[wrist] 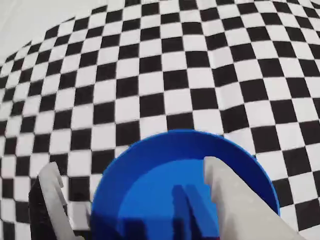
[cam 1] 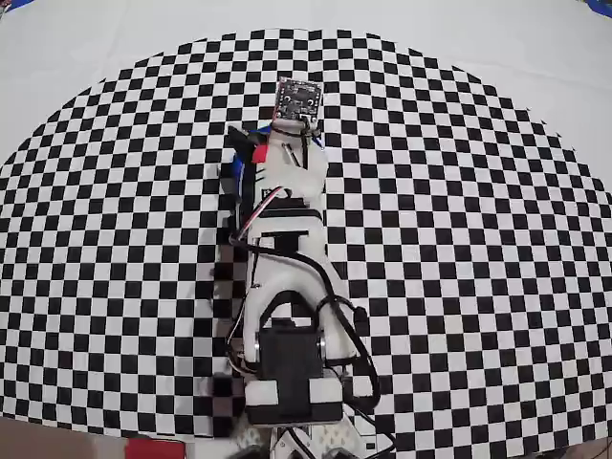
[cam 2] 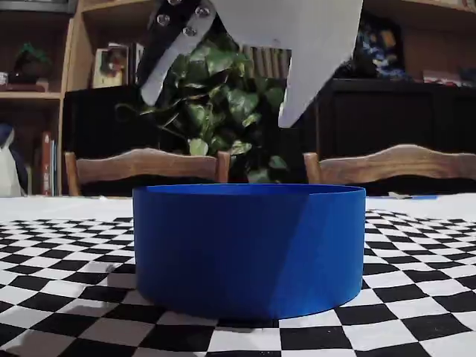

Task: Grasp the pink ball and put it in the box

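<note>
I hold my end effector [cam 2: 216, 93] above the blue box [cam 2: 249, 249], jaws spread wide and empty; the pink ball is just visible in the box.

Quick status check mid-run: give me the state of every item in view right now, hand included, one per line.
White two-finger hand: open, empty, hovering above the container, fingertips clear of its rim.
Round bright blue shallow container: upright on the checkered cloth; the pink ball's edge shows in it at the bottom of the wrist view.
Pink ball: in the container, just visible at the bottom edge of the wrist view.
Black-and-white checkered cloth: lying flat.
</note>
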Action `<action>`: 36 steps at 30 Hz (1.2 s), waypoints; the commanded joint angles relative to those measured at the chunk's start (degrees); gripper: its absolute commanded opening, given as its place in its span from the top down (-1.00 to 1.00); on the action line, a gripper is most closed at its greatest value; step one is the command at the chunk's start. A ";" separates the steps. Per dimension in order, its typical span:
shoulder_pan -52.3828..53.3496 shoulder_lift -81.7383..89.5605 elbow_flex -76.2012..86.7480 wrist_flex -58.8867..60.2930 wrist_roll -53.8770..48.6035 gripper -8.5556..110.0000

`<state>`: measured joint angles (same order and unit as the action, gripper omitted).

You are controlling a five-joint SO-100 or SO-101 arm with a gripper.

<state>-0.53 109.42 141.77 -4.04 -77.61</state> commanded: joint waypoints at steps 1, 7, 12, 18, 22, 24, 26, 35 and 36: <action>0.09 6.50 -2.55 -0.88 9.58 0.29; -0.35 16.17 -2.37 -0.35 38.06 0.76; 0.97 26.10 -3.78 13.18 57.57 0.86; 2.64 42.98 2.20 32.43 68.38 0.86; 2.90 53.00 9.40 37.88 70.31 0.86; 3.34 55.11 10.90 40.17 71.10 0.86; 3.78 56.69 12.57 41.31 71.89 0.86; 4.31 67.15 25.93 42.54 72.16 0.86; 4.22 67.59 26.98 42.54 72.16 0.86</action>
<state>3.52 174.99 167.26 38.41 -5.98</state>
